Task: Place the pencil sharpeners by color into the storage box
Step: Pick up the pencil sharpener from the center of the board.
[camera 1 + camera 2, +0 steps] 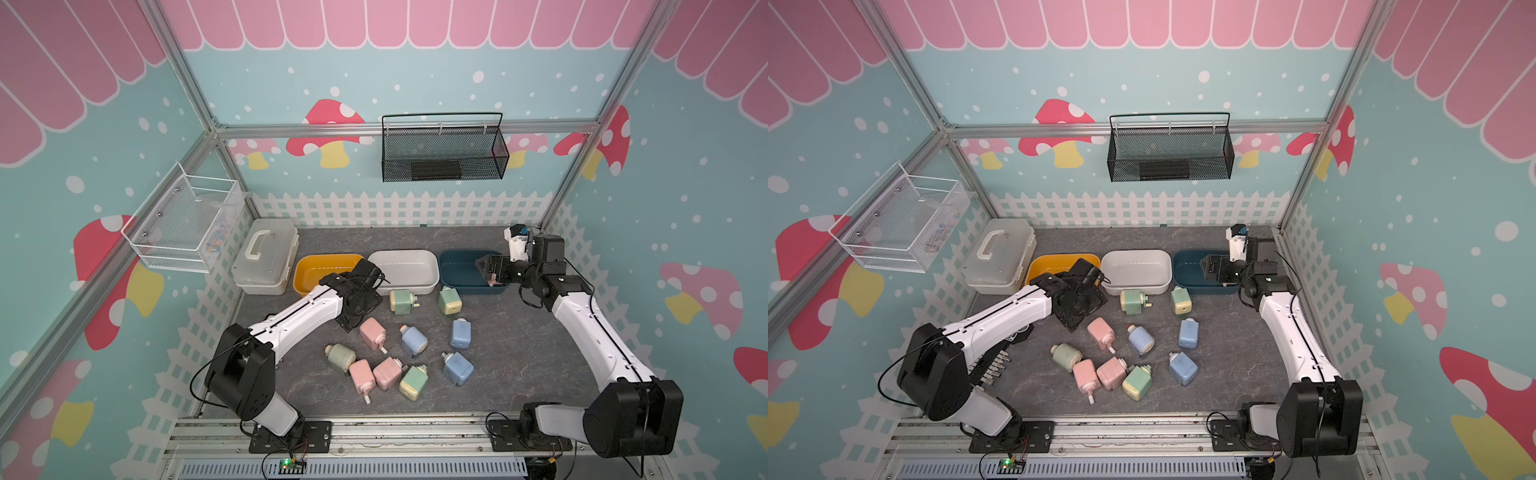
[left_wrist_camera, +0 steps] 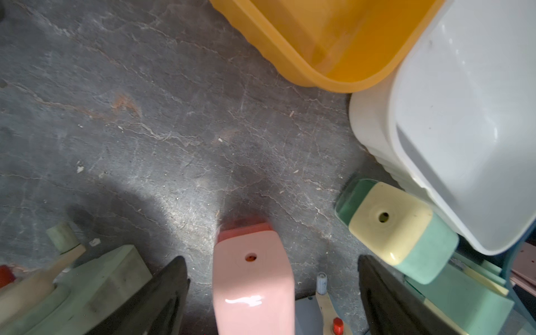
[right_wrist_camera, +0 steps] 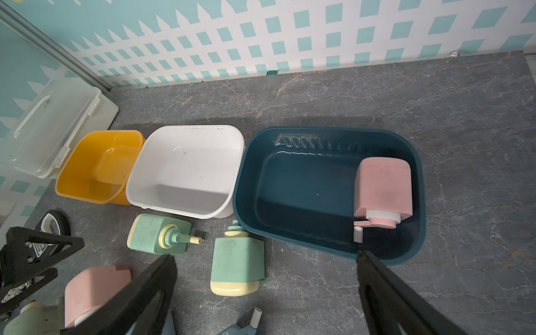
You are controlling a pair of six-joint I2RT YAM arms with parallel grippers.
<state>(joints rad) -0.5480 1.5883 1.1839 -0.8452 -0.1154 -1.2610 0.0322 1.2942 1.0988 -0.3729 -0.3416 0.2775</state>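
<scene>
Pink sharpener (image 2: 252,278) sits on surface (image 2: 145,130), between jaws of left tool (image 2: 271,258); jaws wide, not touching it. Second pink sharpener (image 3: 383,188) lies in blue box (image 3: 304,188), just ahead of right tool (image 3: 266,255), wide and empty.
Shiny pink side may slip when jaws shut. Green sharpener (image 2: 397,232) just beside left tool may get bumped. Wrong box would mix colours.
No words readable.

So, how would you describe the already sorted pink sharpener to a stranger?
Three tubs stand in a row at the back of the grey table. Look in the dark blue tub, at the row's end. Its pink pencil sharpener is the only one inside any tub; the others lie on the table.
</scene>
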